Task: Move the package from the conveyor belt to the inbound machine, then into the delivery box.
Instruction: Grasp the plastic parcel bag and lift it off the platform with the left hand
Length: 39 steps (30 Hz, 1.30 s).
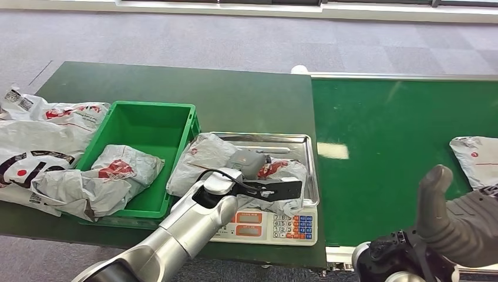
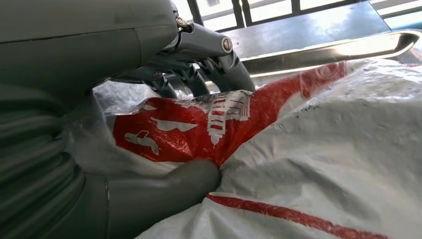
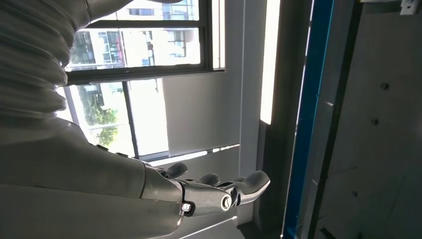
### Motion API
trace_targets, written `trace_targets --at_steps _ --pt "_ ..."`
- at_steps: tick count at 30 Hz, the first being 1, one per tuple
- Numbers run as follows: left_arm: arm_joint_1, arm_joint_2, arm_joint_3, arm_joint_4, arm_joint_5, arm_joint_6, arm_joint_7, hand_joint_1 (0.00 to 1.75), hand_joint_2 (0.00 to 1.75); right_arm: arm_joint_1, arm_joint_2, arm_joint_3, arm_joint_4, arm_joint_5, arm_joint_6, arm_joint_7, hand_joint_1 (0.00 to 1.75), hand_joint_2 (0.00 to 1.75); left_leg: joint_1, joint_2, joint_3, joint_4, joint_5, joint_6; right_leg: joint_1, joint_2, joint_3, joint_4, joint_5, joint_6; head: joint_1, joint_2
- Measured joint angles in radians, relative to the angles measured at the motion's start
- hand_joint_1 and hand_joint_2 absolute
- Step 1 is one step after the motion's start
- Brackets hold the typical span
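The package is lying on the scale's steel tray, the left hand closing thumb and fingers on it. Next, probably, it needs lifting toward the green crate at nine o'clock. The right hand is idling, fingers loose, holding nothing.

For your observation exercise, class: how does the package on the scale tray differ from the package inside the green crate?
The package on the scale tray lies on the steel tray, gripped by the left hand; the package in the green crate lies untouched. The first spills over its tray's edge; the second drapes over the green crate rim. Both are crumpled grey-white bags with red print.
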Motion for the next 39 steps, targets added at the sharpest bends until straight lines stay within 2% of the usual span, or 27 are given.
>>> trace_targets --at_steps 9,13,16,18,20,24,27,33,37,39 --pt "0.006 0.000 0.007 -0.014 0.050 0.051 -0.002 1.75 1.75 0.016 0.009 -0.005 -0.001 0.005 0.000 0.000 0.00 1.75 0.000 0.000 -0.001 0.000 0.001 -0.001 0.000 0.000 -0.001 0.000 0.000 0.000 0.000 0.000" --pt "0.035 0.015 0.043 -0.126 0.133 0.133 -0.010 1.75 1.75 0.026 0.010 -0.016 -0.004 0.003 0.000 0.000 0.00 1.75 0.000 0.000 -0.002 0.000 0.001 -0.001 0.000 0.000 -0.002 0.000 0.000 0.000 0.000 0.000" --pt "0.057 0.051 0.098 -0.299 0.171 0.195 0.004 1.75 1.75 0.044 0.010 -0.023 -0.011 0.003 0.000 0.000 0.00 1.75 0.000 0.000 -0.003 0.000 0.000 -0.001 0.001 0.001 -0.004 0.001 0.000 0.000 0.000 0.000" --pt "0.062 0.075 0.140 -0.402 0.177 0.203 0.020 1.75 1.75 0.053 0.010 -0.026 -0.017 0.003 0.000 0.000 0.00 1.75 0.000 0.000 -0.003 0.000 0.001 -0.001 0.001 0.001 -0.004 0.001 0.000 0.000 0.000 0.000" --pt "0.069 0.093 0.171 -0.480 0.165 0.227 0.031 1.75 1.75 0.056 0.010 -0.029 -0.020 0.004 0.000 0.000 0.00 1.75 0.000 0.000 -0.003 -0.001 0.001 -0.001 0.001 0.000 -0.004 0.001 0.000 0.000 0.000 0.000" --pt "0.069 0.135 0.241 -0.602 0.082 0.336 0.081 1.75 1.75 0.062 0.010 -0.031 -0.022 0.008 0.000 0.000 0.00 1.75 0.001 0.001 -0.003 -0.001 0.001 -0.001 0.001 0.002 -0.004 0.001 0.000 0.000 0.000 0.000" --pt "0.043 0.171 0.328 -0.633 0.015 0.365 0.119 1.75 1.75 0.067 0.010 -0.032 -0.022 0.013 0.000 0.000 0.00 1.75 0.001 0.001 -0.003 -0.001 0.002 -0.002 0.001 0.002 -0.004 0.001 0.000 0.000 0.000 0.000" --pt "0.020 0.210 0.459 -0.602 -0.044 0.407 0.121 1.75 1.75 0.077 0.010 -0.032 -0.022 0.012 0.000 0.000 0.00 1.75 0.001 0.001 -0.003 -0.001 0.002 -0.003 0.001 0.002 -0.004 0.001 0.001 -0.001 0.000 0.000" --pt "0.016 0.229 0.505 -0.564 -0.083 0.439 0.144 0.03 1.75 0.093 0.009 -0.032 -0.022 -0.001 0.000 0.000 0.00 1.75 0.001 0.001 -0.003 -0.001 0.002 -0.003 0.001 0.002 -0.005 0.001 0.001 -0.001 0.000 0.000" --pt "0.015 0.238 0.526 -0.540 -0.091 0.451 0.145 0.00 1.75 0.101 0.007 -0.032 -0.022 -0.005 0.000 0.000 0.00 1.75 0.001 0.001 -0.003 -0.001 0.002 -0.003 0.001 0.002 -0.005 0.001 0.001 -0.001 0.000 0.000"
